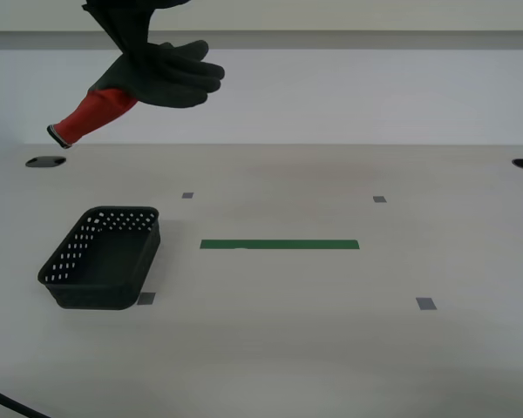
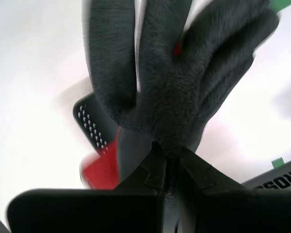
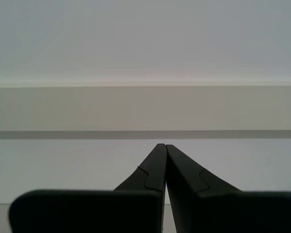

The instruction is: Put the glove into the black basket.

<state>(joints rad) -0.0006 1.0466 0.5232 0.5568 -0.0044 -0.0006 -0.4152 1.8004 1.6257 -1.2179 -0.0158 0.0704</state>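
Note:
The glove, dark grey with a red cuff, hangs high in the air at the exterior view's upper left, cuff drooping down. My second gripper is shut on the glove near its palm; the red cuff hangs below. The black basket stands on the table at the exterior view's left, below the glove; it also shows in the second wrist view. My first gripper is shut and empty, facing a wall; it does not show in the exterior view.
A green tape strip lies on the table at the middle. Small grey tape squares mark spots around it. Dark holes sit at the table's far corners. A black cable crosses the near left corner.

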